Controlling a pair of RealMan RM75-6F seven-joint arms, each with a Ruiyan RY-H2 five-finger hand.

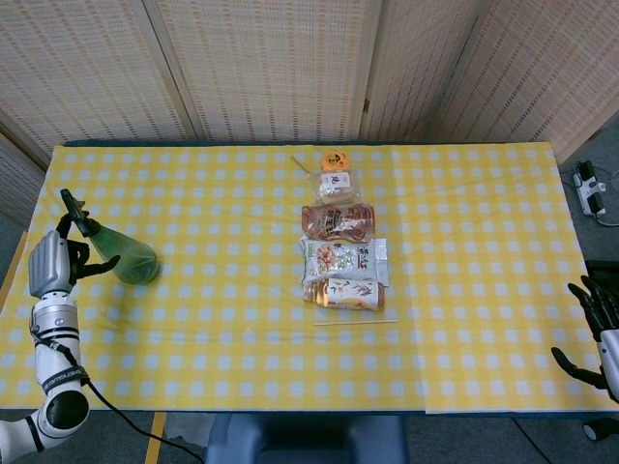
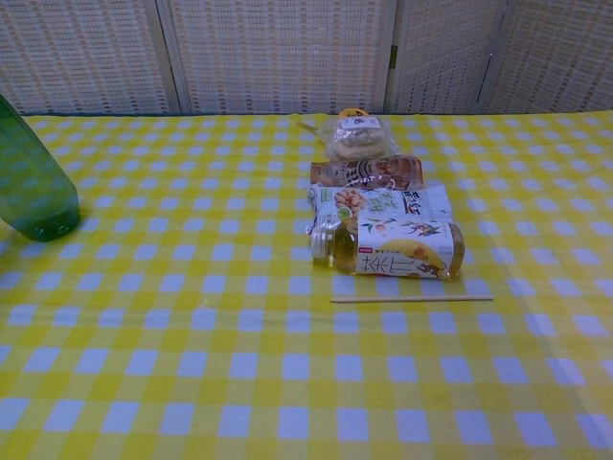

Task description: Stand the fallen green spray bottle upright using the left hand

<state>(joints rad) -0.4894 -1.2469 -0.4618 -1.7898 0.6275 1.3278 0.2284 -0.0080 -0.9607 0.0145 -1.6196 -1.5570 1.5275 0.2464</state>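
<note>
Left robot hand [image 1: 50, 266] grips the neck of the green spray bottle [image 1: 124, 259] at the table [image 1: 464, 213] left edge, head view; right robot hand [image 1: 595, 333] hangs released off-table. Chest view: bottle base [image 2: 36, 192] touches cloth, body upright. Recommended: keep the bottle vertical, confirm full contact, then release.
</note>
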